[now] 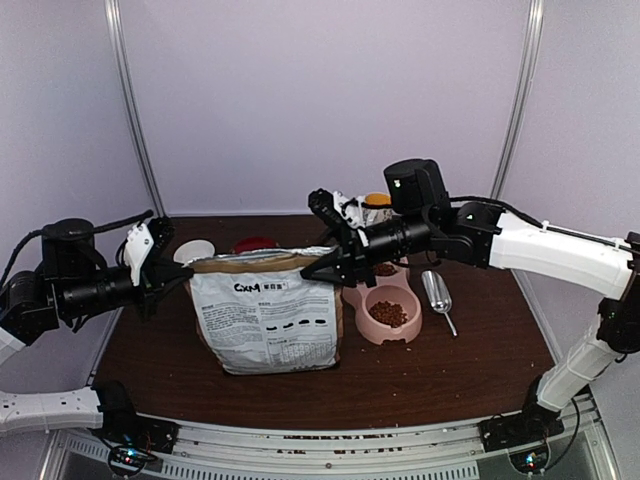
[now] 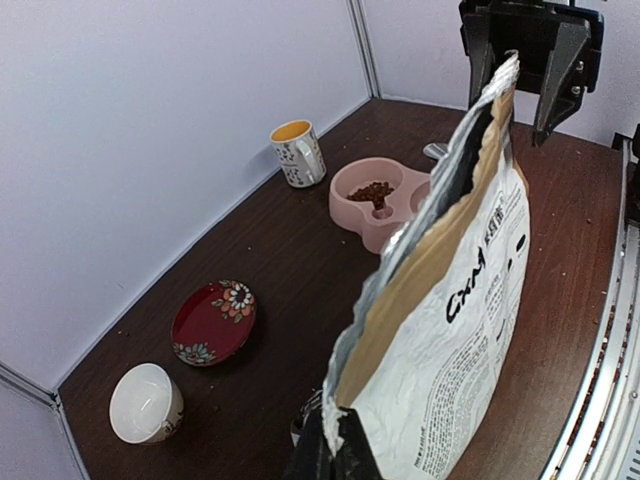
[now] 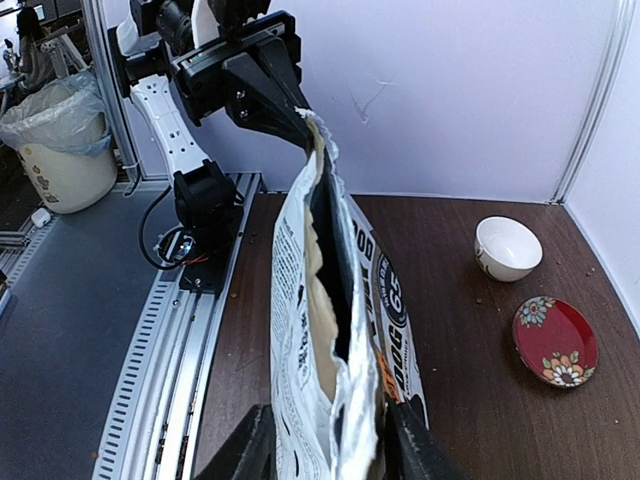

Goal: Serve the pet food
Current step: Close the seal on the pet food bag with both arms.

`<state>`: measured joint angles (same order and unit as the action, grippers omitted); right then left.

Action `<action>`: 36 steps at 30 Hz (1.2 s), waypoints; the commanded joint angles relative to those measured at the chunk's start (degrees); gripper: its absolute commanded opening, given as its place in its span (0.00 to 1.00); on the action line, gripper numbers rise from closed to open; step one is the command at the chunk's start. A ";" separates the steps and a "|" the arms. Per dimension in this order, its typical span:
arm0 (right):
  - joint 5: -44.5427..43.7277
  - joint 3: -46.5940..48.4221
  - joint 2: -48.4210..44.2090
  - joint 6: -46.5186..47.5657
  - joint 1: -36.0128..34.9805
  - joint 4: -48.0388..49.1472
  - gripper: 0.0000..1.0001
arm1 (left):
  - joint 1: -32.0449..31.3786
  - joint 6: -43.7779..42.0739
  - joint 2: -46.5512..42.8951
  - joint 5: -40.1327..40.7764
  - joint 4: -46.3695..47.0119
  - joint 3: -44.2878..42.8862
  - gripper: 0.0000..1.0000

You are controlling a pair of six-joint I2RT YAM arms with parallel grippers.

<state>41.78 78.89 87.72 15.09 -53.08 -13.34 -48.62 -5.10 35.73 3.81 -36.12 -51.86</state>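
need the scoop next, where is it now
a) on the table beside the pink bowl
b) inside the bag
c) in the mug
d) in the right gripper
a: the scoop lies flat on the table, just right of the pink bowl in the top view

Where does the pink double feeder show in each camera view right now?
Top external: pink double feeder right of centre, beside the pet food bag.
Left wrist: upper middle, beyond the bag's top.
Right wrist: not in view.
Shared landmark: the pet food bag, standing in all three views.
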 commanded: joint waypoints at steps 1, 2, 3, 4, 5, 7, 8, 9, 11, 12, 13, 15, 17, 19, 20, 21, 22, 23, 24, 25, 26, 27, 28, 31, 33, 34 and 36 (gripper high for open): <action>-0.43 2.14 2.45 -1.78 -1.27 2.62 0.36 | 1.11 -0.51 -0.88 -0.20 6.94 -1.54 0.00; -0.81 2.49 2.86 -1.82 -1.45 2.49 0.34 | 1.15 -0.40 -0.96 -0.21 6.94 -1.50 0.00; -0.99 2.83 3.23 -1.82 -1.42 2.26 0.31 | 1.16 -0.39 -1.05 -0.21 6.95 -1.43 0.00; -1.15 2.99 3.52 -1.85 -1.46 2.41 0.26 | 1.16 -0.35 -1.09 -0.21 6.94 -1.37 0.00; -1.37 3.06 3.59 -1.90 -1.46 2.67 0.20 | 1.15 -0.24 -1.14 -0.13 6.95 -1.26 0.00; -1.69 2.74 3.46 -1.95 -1.42 3.58 0.12 | 1.16 -0.23 -1.18 -0.04 6.94 -1.15 0.00; -1.78 2.57 3.30 -2.08 -1.42 4.10 0.11 | 1.16 -0.25 -1.22 -0.01 6.90 -1.14 0.00; -1.74 2.38 3.21 -2.16 -1.45 4.64 0.09 | 1.16 -0.25 -1.27 0.06 6.86 -1.14 0.00; -1.71 2.08 2.86 -2.17 -1.47 5.27 0.07 | 1.16 -0.25 -1.44 0.21 6.77 -1.14 0.00; -1.70 2.06 2.84 -2.13 -1.39 5.41 0.04 | 1.16 -0.32 -1.53 0.29 6.70 -1.14 0.00; -1.64 2.02 2.73 -2.13 -1.33 5.47 0.01 | 1.16 -0.32 -1.69 0.37 6.63 -1.04 0.00; -1.11 1.37 2.30 -2.66 -1.00 6.25 0.00 | 1.16 -0.55 -2.06 -0.03 6.59 -0.88 0.00; -0.77 1.16 2.15 -3.56 -0.66 6.73 0.06 | 1.16 -0.66 -2.50 -0.53 6.59 -0.80 0.00; 0.41 1.76 2.43 -3.79 -0.41 5.55 0.18 | 1.16 -0.77 -2.69 -0.88 6.67 -0.79 0.00; 1.06 2.05 2.51 -3.69 -0.29 4.79 0.21 | 1.16 -0.85 -2.67 -0.99 6.67 -0.83 0.00; 1.49 2.17 2.39 -3.80 -0.20 4.53 0.23 | 1.16 -0.87 -2.56 -0.98 6.68 -0.87 0.00; 2.02 1.99 2.25 -3.90 -0.11 4.54 0.23 | 1.16 -0.93 -2.42 -1.03 6.68 -0.87 0.00; 2.39 1.86 2.13 -4.00 -0.07 4.71 0.23 | 1.16 -1.00 -2.32 -1.08 6.63 -0.94 0.00; 2.70 1.61 1.92 -4.28 0.10 5.11 0.23 | 1.16 -1.04 -2.23 -1.17 6.59 -0.96 0.00; 2.89 1.40 1.78 -4.52 0.16 5.46 0.22 | 1.16 -1.03 -2.24 -1.32 6.59 -1.04 0.00; 2.95 1.17 1.69 -4.69 0.28 5.84 0.21 | 1.16 -1.11 -2.23 -1.40 6.59 -1.05 0.00; 2.96 1.03 1.62 -4.96 0.40 6.12 0.19 | 1.16 -1.14 -2.24 -1.44 6.59 -1.05 0.00; 2.85 0.84 1.59 -5.04 0.43 6.29 0.16 | 1.16 -1.14 -2.23 -1.51 6.59 -1.13 0.00; 1.58 0.53 1.53 -4.71 0.68 5.89 0.00 | 1.16 -1.11 -2.38 -1.82 6.46 -1.01 0.00; 0.98 0.26 1.38 -3.79 0.83 4.99 0.00 | 1.16 -1.08 -2.58 -1.92 6.41 -0.89 0.00; 0.86 0.22 1.32 -3.30 0.86 4.47 0.00 | 1.16 -1.16 -2.54 -2.03 6.49 -0.88 0.00; 0.37 0.42 1.06 -2.32 0.83 3.30 0.00 | 1.16 -1.27 -2.46 -2.49 6.51 -0.88 0.00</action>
<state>43.64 79.88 90.96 11.09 -52.88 -8.84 -47.99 -5.96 34.81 2.11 -36.69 -51.75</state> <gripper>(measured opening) 0.012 0.019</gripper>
